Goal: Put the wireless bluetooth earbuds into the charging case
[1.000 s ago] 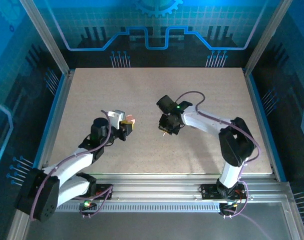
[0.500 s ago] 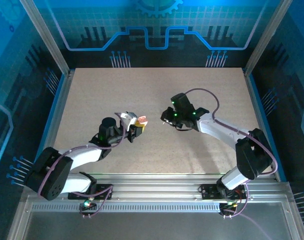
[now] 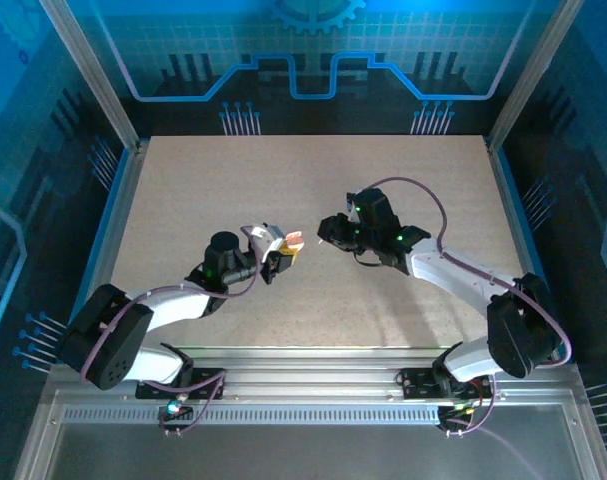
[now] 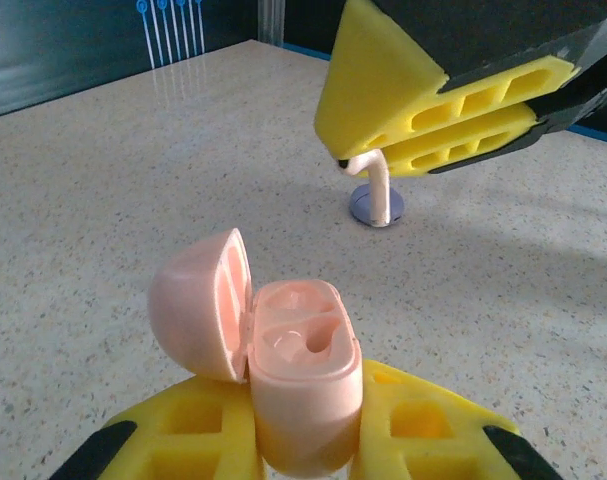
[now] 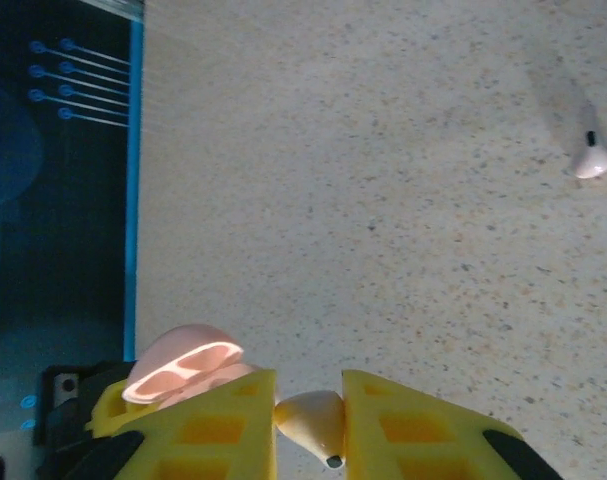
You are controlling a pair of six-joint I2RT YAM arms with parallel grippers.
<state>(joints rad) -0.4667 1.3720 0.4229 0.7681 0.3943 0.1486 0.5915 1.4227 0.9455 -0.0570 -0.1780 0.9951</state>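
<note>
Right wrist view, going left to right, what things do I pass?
Blue table edge → open pink case → pale earbud pinched in the right end effector → loose earbud at far right.

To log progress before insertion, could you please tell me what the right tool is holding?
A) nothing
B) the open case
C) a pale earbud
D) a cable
C: the right tool pinches a pale earbud, while the left tool holds the open pink case.

No legible text or markings anywhere
</note>
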